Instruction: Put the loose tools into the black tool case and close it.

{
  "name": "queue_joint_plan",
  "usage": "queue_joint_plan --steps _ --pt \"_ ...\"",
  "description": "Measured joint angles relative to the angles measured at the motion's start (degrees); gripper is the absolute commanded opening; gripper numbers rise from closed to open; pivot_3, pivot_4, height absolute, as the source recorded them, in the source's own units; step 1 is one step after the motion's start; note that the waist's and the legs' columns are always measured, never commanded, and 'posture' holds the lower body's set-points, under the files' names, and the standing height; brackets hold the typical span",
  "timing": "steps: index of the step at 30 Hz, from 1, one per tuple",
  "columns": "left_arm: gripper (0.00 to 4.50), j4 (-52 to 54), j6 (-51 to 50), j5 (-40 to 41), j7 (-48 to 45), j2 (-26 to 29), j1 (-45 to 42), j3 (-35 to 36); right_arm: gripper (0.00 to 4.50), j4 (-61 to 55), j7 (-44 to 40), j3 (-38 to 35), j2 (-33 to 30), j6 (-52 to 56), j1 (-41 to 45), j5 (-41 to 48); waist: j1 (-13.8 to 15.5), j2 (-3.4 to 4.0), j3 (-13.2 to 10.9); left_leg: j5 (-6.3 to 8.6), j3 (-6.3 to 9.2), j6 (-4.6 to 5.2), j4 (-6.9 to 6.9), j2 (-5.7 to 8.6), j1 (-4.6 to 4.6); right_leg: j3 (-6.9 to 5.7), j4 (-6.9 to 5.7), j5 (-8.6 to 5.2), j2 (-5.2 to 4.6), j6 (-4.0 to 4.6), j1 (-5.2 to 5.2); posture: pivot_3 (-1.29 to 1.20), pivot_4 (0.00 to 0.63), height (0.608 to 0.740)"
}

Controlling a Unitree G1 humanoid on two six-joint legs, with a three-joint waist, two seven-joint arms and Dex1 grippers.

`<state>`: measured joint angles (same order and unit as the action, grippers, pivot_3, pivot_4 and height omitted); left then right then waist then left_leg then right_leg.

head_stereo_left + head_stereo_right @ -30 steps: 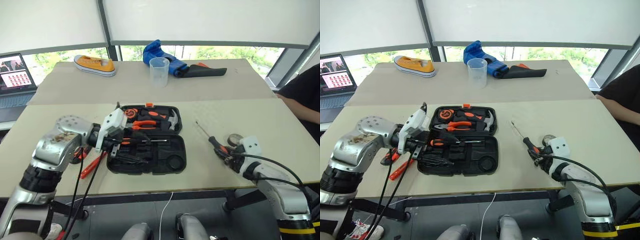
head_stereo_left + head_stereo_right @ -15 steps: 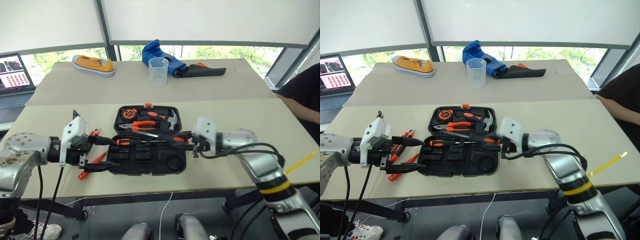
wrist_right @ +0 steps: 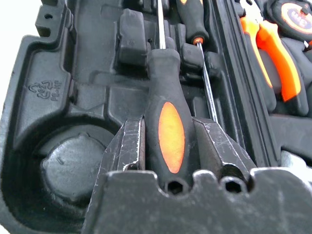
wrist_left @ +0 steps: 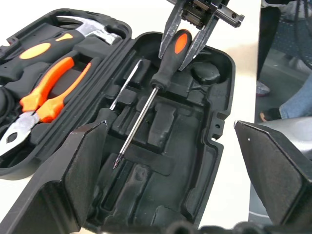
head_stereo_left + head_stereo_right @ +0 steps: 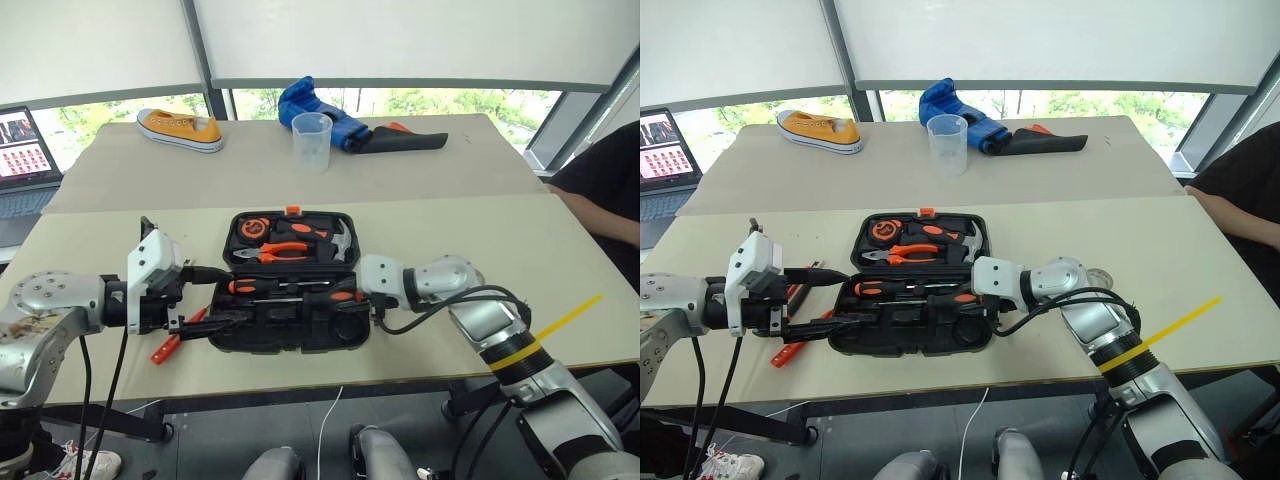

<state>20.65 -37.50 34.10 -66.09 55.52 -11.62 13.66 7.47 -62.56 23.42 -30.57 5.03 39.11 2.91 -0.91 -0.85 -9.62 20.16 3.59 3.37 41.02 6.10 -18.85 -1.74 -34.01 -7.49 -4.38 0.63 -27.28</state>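
The right tool [image 4: 191,35] is gripping a long orange-and-black-handled screwdriver [image 4: 155,85] over the open black plastic tool case [image 5: 290,318] on the beige surface [image 5: 560,260]; the left tool [image 5: 215,298] is hovering fully open beside the case

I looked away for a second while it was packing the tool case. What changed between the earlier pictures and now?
The right claw carried a screwdriver from the table on the right to over the open case, gripping its handle. The left claw drew back from the case to its left side, jaws open. The case stayed open, with the pliers in the lid and the red tools on the table to its left.
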Motion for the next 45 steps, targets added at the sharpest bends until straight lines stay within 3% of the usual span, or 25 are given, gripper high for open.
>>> queue_joint_plan --steps 6,8,15,19,22,33,45 --pt "4.50 0.0 0.2 0.0 0.3 0.0 0.0 0.0 1.05 0.4 -0.9 -2.0 1.7 3.1 0.7 1.8 0.0 0.00 0.0 0.00 0.00 0.00 -0.01 -0.01 0.00 -0.01 -0.01 0.01 0.01 0.01 0.00 0.00 0.150 0.731" --pt "4.50 0.0 0.2 0.0 0.3 0.0 0.0 -0.1 2.05 1.1 -1.1 -2.0 1.6 2.9 0.7 1.6 0.1 0.00 0.0 0.00 0.00 0.00 -0.01 0.01 0.00 -0.04 -0.01 0.01 0.01 0.01 0.00 0.00 0.150 0.731" --pt "4.50 -0.3 0.3 0.0 0.3 0.0 -1.9 -1.1 4.32 1.5 -0.8 -2.8 2.4 1.9 0.7 0.9 0.0 0.00 0.0 0.00 0.00 -0.01 -0.02 -0.01 0.00 -0.04 -0.02 0.01 0.00 0.02 0.00 0.00 0.150 0.731" --pt "4.50 -0.3 0.3 0.0 0.4 0.0 -1.9 -1.3 4.46 -0.6 -0.7 -5.2 3.3 6.4 1.2 3.6 -0.1 0.01 0.0 0.00 0.00 -0.01 -0.03 -0.03 0.00 -0.04 -0.01 0.02 0.00 0.04 -0.01 0.00 0.150 0.731" --pt "4.50 -0.4 0.3 0.0 0.4 0.0 -2.0 -1.4 3.66 -2.0 -0.9 -5.9 4.1 8.5 1.2 5.2 -0.1 0.01 0.0 0.01 0.00 -0.01 -0.03 -0.03 0.00 -0.04 -0.02 0.02 0.00 0.04 -0.01 0.00 0.150 0.731" --pt "4.50 -1.4 1.3 -0.6 0.7 0.0 -3.0 -2.7 0.03 2.5 0.9 -3.4 8.4 7.6 3.6 1.3 -0.2 0.01 0.0 0.00 0.00 -0.01 -0.03 0.00 0.00 -0.10 -0.03 0.02 0.03 0.04 -0.02 0.00 0.150 0.731" --pt "4.50 -1.5 1.7 -1.0 1.6 -0.5 -3.3 -3.7 0.03 6.2 1.2 3.3 9.5 6.8 6.3 -6.6 -0.3 0.03 0.0 0.01 0.00 -0.05 -0.10 0.00 0.40 -0.12 -0.01 0.00 0.01 0.09 0.25 0.00 0.150 0.731"
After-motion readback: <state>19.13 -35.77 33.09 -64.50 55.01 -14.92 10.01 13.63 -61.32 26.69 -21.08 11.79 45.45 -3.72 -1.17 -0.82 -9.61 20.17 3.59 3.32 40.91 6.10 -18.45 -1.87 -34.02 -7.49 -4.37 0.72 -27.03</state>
